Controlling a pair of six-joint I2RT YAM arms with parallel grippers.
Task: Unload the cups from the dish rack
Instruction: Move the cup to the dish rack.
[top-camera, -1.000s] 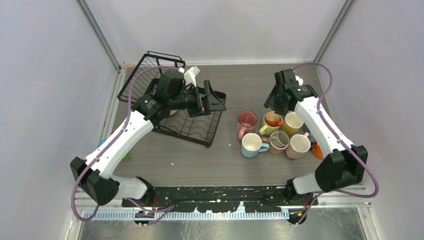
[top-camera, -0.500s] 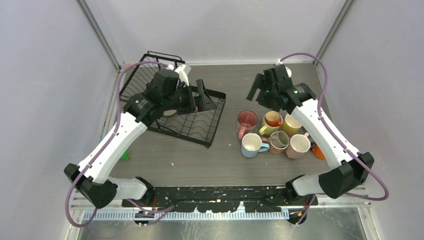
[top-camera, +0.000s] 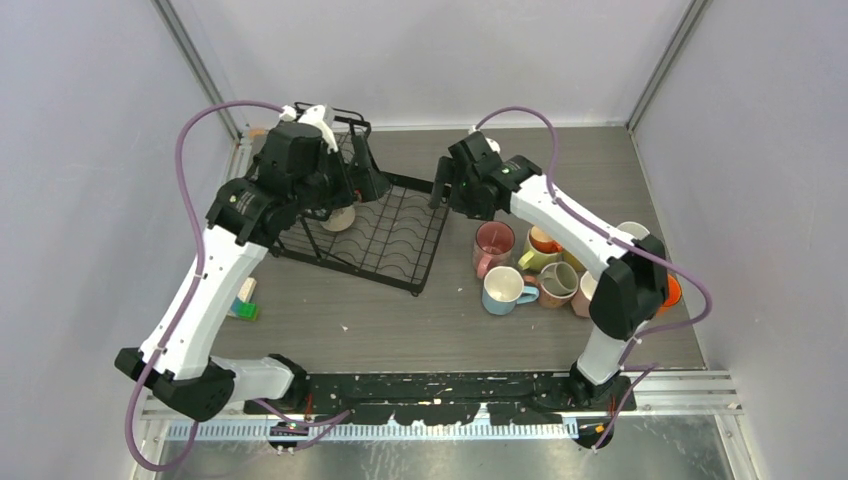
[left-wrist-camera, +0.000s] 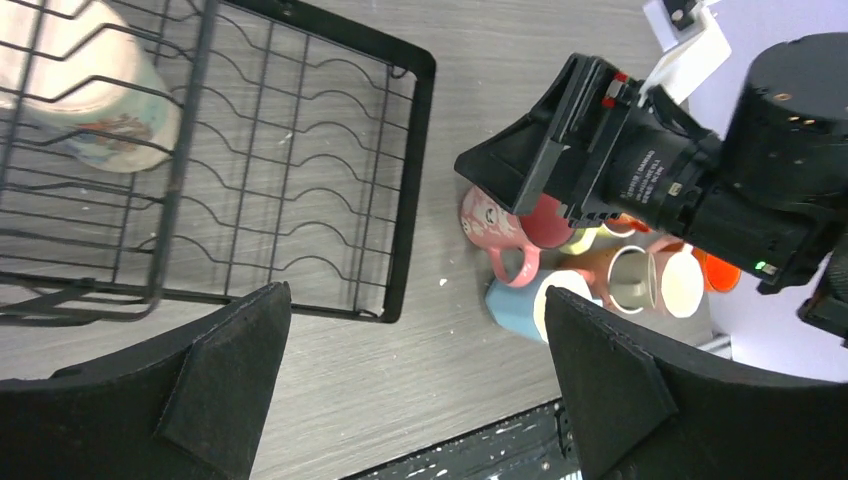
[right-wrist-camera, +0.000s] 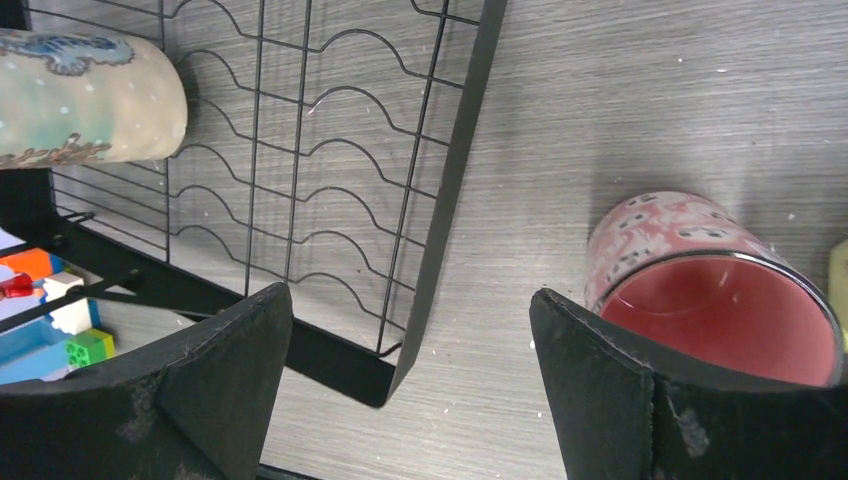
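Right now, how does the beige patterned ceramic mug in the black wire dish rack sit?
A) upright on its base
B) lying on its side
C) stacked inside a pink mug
B: the beige patterned ceramic mug lies on its side on the wires of the black wire dish rack, with its long wall showing in both wrist views.

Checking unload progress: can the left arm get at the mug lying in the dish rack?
Probably yes. The left gripper hangs open above the dish rack, the rack's upper wire shelf only partly covers the patterned mug on its side, and the right gripper hangs at its edge.
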